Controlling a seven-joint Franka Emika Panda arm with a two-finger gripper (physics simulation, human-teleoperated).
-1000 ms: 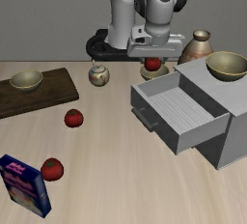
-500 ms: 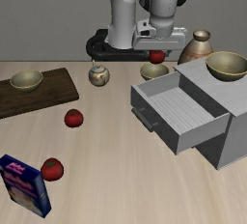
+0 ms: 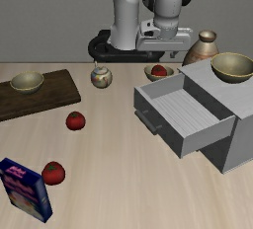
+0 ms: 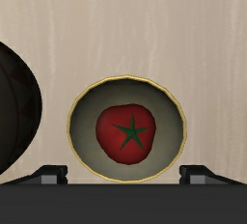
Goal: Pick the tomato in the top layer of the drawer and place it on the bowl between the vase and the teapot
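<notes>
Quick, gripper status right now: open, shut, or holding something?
Gripper: open, holding nothing. The tomato lies in the bowl beneath it.

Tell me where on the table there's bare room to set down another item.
The widest bare stretch of table lies between the box, the tomato beside it and the open drawer. The drawer's floor is bare too. Crowded: the back row, where teapot, filled bowl and vase stand close together.
</notes>
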